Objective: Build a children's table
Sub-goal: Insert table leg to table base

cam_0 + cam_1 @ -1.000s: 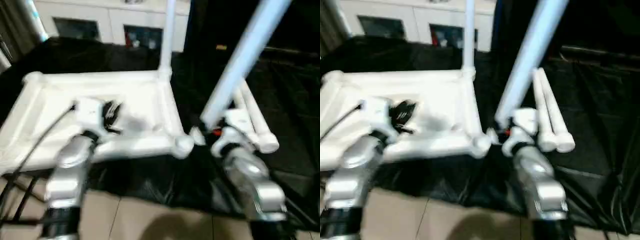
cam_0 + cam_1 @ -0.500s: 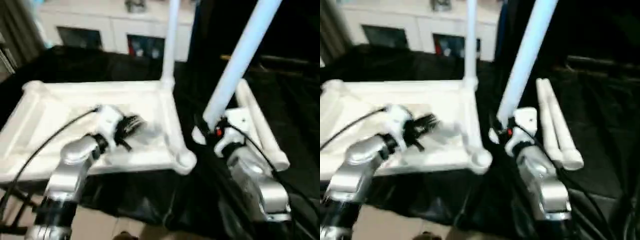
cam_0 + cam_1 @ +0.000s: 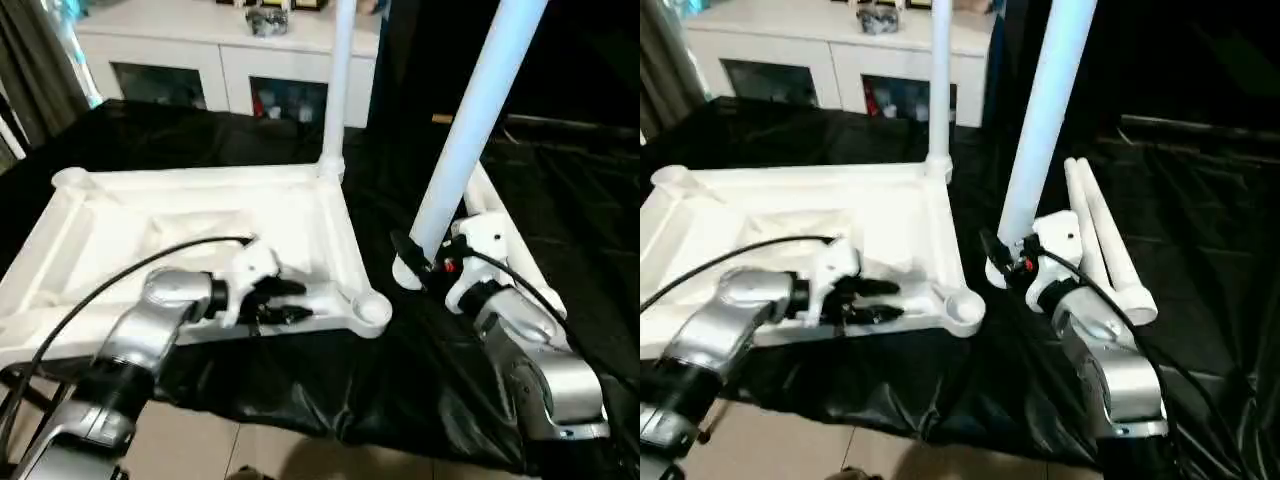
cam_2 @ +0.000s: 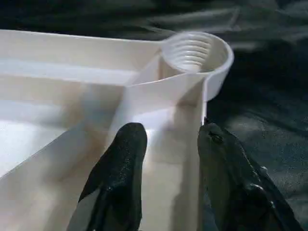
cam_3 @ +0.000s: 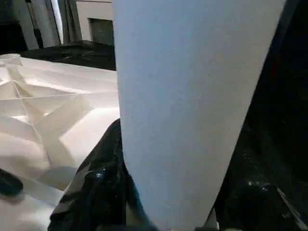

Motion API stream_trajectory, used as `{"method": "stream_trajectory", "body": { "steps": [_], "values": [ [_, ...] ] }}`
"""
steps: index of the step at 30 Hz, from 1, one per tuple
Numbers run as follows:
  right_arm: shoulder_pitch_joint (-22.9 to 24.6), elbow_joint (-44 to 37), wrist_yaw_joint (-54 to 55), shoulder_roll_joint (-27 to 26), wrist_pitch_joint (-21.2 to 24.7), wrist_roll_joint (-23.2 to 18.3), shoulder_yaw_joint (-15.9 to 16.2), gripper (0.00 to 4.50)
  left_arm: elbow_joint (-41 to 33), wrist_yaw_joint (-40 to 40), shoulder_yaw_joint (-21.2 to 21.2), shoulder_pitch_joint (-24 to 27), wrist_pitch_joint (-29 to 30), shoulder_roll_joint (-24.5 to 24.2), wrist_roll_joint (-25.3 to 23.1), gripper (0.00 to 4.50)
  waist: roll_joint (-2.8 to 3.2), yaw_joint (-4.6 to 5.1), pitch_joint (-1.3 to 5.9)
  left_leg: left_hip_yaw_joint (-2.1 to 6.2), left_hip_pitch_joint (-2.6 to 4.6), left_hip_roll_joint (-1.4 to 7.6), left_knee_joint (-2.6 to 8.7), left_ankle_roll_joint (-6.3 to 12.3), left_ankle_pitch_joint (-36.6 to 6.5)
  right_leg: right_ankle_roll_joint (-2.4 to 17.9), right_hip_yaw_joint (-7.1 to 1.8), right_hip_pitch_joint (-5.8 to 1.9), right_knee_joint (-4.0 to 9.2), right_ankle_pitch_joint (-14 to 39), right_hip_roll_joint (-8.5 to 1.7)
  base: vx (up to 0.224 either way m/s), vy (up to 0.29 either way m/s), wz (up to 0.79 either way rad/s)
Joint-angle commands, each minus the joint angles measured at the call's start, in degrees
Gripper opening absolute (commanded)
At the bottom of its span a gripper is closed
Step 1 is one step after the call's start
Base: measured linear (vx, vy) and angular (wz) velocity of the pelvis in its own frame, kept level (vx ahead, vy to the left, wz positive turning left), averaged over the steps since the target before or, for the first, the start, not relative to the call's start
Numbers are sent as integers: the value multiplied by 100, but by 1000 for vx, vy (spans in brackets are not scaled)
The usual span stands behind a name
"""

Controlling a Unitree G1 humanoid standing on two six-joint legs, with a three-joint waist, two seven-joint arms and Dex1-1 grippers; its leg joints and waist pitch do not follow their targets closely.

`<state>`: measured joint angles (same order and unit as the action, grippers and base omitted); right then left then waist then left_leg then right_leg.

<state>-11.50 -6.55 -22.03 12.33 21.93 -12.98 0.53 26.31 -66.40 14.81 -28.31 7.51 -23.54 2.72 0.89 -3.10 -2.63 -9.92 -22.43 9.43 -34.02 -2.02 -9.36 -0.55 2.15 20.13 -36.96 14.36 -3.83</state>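
The table top (image 3: 190, 240) lies underside up on the draped table (image 3: 300, 390), toward its left. One leg (image 3: 337, 80) stands upright in the top's far right corner socket. The near right corner socket (image 3: 371, 310) is open, with the left gripper (image 3: 285, 301) just left of it, over the top's near rim. To the right, the right gripper (image 3: 425, 265) holds a second leg (image 3: 470, 130), which leans up and away. Two more legs (image 3: 1105, 250) lie side by side right of that gripper.

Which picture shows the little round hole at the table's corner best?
The left wrist view: the socket is close, its inner ridges plain. Both eye views show it small, beside the left gripper. In the right wrist view, the held leg is in front.
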Motion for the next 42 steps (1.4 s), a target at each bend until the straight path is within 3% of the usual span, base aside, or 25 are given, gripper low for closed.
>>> {"method": "stream_trajectory", "body": {
  "steps": [1, 5, 6, 8, 11, 14, 22, 25, 26, 30, 31, 33, 35, 36, 37, 39, 42],
  "values": [
    [-85, -46, -69, 68, 15, -72, -56, 189, 111, -98, 165, -130, -34, 0, -121, 202, 36, 6, 317, 175, 153, 371, 490, -262, -1687, 1073, -276, -55, 547, 853, -498, 0, 0, 0],
    [-61, -71, -89, 90, 23, -85, -51, 189, 215, -231, 334, -176, -70, -56, -169, 202, 38, -2, 364, 147, 123, 361, 427, -62, -1129, 1227, -264, -98, 467, -67, -470, 0, 0, 0],
    [-52, -75, -97, 96, 22, -86, -49, 189, 233, -306, 364, -184, -60, -71, -155, 202, 36, -13, 407, 141, 104, 353, 377, 91, -715, 1277, -247, -120, 405, -704, -456, 0, 0, 0],
    [-34, -75, -101, 103, 12, -86, -44, 189, 246, -417, 386, -188, -27, -97, -135, 175, 33, -20, 392, 120, 103, 349, 354, 235, -601, 1346, -242, -92, 390, -985, -440, 0, 0, 0],
    [-29, -55, -109, 98, -3, -75, -46, 189, 329, -483, 363, -221, 6, -111, -152, 154, 42, -28, 373, 115, 123, 364, 369, 218, -864, 1384, -239, -87, 427, -561, -453, 0, 0, 0],
    [-31, -50, -101, 93, -10, -63, -46, 189, 258, -373, 377, -189, 66, -202, -237, 124, 48, -13, 343, 118, 152, 388, 412, 57, -1195, 1373, -246, -62, 459, -51, -436, 0, 0, 0],
    [-36, -13, -66, 60, -32, -51, -22, 189, -571, 2, 247, 187, 569, -562, -394, 75, 35, 7, 293, 130, 151, 399, 464, -150, -1612, 1223, -267, -24, 528, 847, -462, 0, 0, 0],
    [-53, 12, -67, 46, -40, -44, -6, 189, -710, 5, 237, 269, 615, -581, -392, 64, 46, 24, 300, 127, 166, 393, 467, -192, -1658, 1175, -272, 4, 533, 890, -439, 0, 0, 0],
    [-71, 33, -83, 36, -47, -49, 9, 189, -749, 22, 240, 301, 623, -582, -405, 39, 47, 22, 301, 122, 162, 388, 463, -188, -1629, 1183, -276, 8, 535, 825, -437, 0, 0, 0],
    [-104, 59, -124, 15, -52, -74, 36, 189, -790, 100, 270, 333, 617, -596, -412, 30, 53, 18, 302, 121, 160, 384, 467, -192, -1618, 1178, -274, 10, 531, 752, -432, 0, 0, 0],
    [-129, 63, -165, -9, -34, -115, 58, 189, -784, 120, 271, 337, 560, -603, -383, 11, -17, 13, 301, 119, 146, 382, 464, -159, -1571, 1171, -273, -5, 521, 767, -439, 0, 0, 0],
    [-172, 69, -269, -50, 29, -227, 83, 189, -815, 124, 258, 351, 499, -605, -343, 4, 48, 16, 300, 125, 138, 378, 465, -148, -1523, 1155, -271, -1, 522, 757, -442, 0, 0, 0],
    [-191, 73, -319, -64, 60, -279, 94, 189, -820, 125, 253, 350, 461, -605, -333, 0, 22, 37, 306, 122, 134, 378, 463, -134, -1535, 1152, -273, -6, 523, 706, -433, 0, 0, 0],
    [-262, 88, -601, -92, 303, -541, 158, 189, -761, 164, 217, 317, 364, -568, -297, 0, 55, 45, 311, 123, 138, 374, 457, -112, -1476, 1185, -271, -10, 511, 556, -427, 0, 0, 0],
    [-262, 88, -601, -92, 303, -541, 158, 189, -761, 164, 217, 317, 364, -568, -297, 0, 43, 58, 313, 125, 135, 373, 456, -93, -1474, 1206, -268, -18, 508, 505, -422, 0, 0, 0],
    [-389, 194, -1037, -35, 467, -670, 378, 189, -602, 164, 192, 237, 225, -456, -261, 0, 38, 59, 313, 117, 138, 375, 443, -50, -1446, 1249, -271, -18, 512, 437, -428, 0, 0, 0],
    [-582, 613, -1286, 36, 344, -427, 635, 189, -301, 220, 250, 78, 88, -290, -314, 0, 20, 47, 297, 101, 152, 377, 433, -95, -1506, 1284, -279, 3, 544, 733, -453, 0, 0, 0]
  ]
}}
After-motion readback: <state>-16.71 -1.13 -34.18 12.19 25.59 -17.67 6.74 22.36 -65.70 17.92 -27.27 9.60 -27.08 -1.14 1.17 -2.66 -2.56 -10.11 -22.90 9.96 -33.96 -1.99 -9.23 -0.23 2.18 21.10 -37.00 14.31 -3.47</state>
